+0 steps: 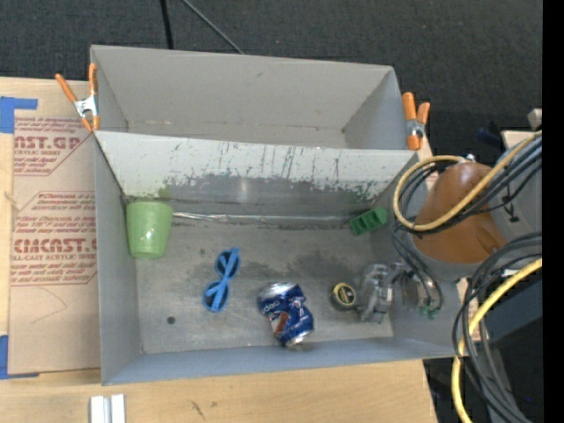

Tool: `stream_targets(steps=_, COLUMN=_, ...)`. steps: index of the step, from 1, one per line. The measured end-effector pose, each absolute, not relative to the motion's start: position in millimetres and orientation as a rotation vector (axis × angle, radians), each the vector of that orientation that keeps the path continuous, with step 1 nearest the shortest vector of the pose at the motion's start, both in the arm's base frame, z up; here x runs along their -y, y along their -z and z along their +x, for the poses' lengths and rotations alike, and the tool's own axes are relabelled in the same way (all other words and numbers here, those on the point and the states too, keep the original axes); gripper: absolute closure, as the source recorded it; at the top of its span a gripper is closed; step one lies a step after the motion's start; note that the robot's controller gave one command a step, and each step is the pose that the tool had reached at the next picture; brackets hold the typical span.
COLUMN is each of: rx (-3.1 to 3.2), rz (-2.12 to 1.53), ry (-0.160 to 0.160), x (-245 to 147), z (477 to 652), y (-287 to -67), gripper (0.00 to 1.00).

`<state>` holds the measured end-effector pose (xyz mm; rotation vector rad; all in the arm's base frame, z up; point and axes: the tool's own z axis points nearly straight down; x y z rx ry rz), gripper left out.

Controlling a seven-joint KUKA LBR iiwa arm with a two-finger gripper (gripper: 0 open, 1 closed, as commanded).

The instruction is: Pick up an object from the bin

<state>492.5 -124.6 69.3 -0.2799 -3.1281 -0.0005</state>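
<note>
Since the task names no thing, we judge the target by nearness alone. We begin with the grey metal bin [264, 161], whose back wall slopes down to a flat floor, so the loose things settle low and apart.

Next in bulk is the arm, coming in over the right rim with its orange cover [454, 218] and looped cables [399, 201] just outside the wall. It is bent that way, we think, to set the gripper [379, 293] down near the floor at the bin's right end. Whether the gripper is spread or pressed together we cannot tell, and we see nothing held in it.

Of the loose things, the pale green cup [148, 227] is the largest. It sits against the left wall, well apart from the gripper, and we cannot tell whether it stands upright or is tipped. The crushed blue and white drink can [286, 314] lies near the front wall, about mid-bin. To its left a blue pair of toy spectacles [222, 280] lies flat on the floor. A small green block [368, 221] rests where the floor meets the back wall, behind the gripper and apart from it.

Smallest is a dark round thing [344, 296] with a yellowish ring, just beside the gripper on its left; whether they touch we cannot tell. We judge this the likeliest pick, with the can next nearest and nothing lifted yet.
</note>
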Motion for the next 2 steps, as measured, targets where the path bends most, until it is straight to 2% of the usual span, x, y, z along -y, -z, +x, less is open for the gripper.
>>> stream_targets(steps=1, rx=3.128, rz=-0.28, ry=0.0, x=124.5, z=492.4, y=-69.2, gripper=0.0)
stream_targets(steps=2, rx=3.119, rz=-0.364, ry=0.005, x=73.8, z=492.1, y=-69.2, gripper=0.0)
